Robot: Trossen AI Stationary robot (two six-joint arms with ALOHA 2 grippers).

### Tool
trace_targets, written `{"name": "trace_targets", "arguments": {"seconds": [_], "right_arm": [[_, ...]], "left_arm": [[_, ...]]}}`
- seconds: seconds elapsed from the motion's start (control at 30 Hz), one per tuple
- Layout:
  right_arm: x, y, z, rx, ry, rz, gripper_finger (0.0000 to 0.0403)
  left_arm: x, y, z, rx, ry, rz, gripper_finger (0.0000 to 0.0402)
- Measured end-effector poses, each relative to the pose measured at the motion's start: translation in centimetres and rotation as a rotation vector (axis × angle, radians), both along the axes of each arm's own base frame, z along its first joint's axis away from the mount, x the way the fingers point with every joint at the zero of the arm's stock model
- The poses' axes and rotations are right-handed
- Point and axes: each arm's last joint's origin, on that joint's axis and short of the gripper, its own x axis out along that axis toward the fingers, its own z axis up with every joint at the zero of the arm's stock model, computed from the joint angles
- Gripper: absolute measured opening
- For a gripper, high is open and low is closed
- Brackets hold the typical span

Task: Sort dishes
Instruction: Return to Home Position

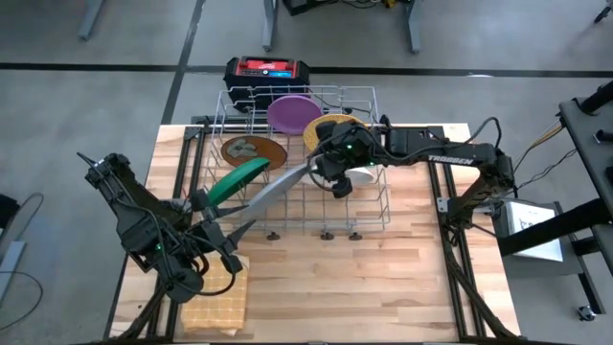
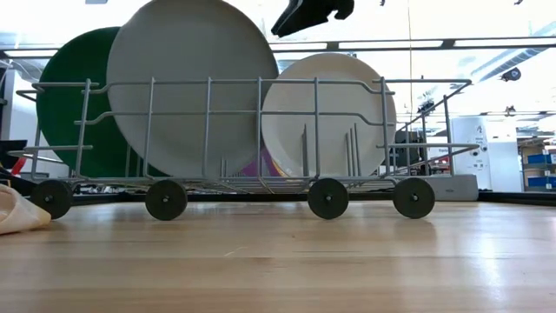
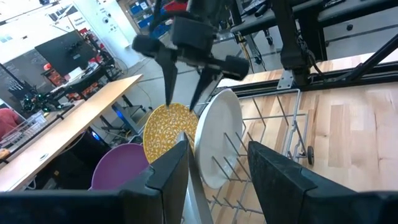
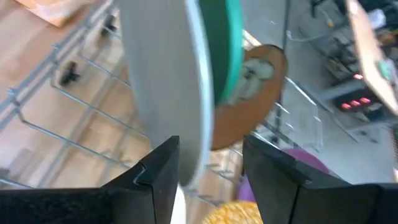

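Wooden worktop (image 1: 383, 278) carries the wire dish rack (image 1: 369, 228), with all 6 plates standing in it: purple (image 1: 292, 113), brown (image 1: 251, 151), yellow (image 1: 314, 132), white (image 1: 362, 175), grey (image 1: 278, 192) and green (image 1: 239, 180). The right gripper (image 3: 181, 99) hovers over the yellow and white plates, fingers apart and empty. The left gripper (image 1: 230, 244) sits by the rack's front-left corner, just beside the grey plate's rim, fingers apart too. Loading looks finished, so the step in hand seems to be the retreat to rest. For that, the 2 arms should lift clear without clipping rims or wire.
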Motion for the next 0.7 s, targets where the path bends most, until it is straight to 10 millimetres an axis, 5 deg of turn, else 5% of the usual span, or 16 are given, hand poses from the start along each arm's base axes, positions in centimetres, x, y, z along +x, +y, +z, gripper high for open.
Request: {"name": "trace_targets", "arguments": {"seconds": [0.3,0.7], "right_arm": [[-4.5,1.4,3.4,0.237,-0.107,0.076,0.0165],[-10.2,6.5,3.5,0.370,-0.182,0.231,0.0116]], "left_arm": [[0.6,-0.5,-0.3,0.042,0.053,-0.039,0.0155],[4.0,-3.5,1.5,0.100,0.058,-0.430,0.0155]]}}
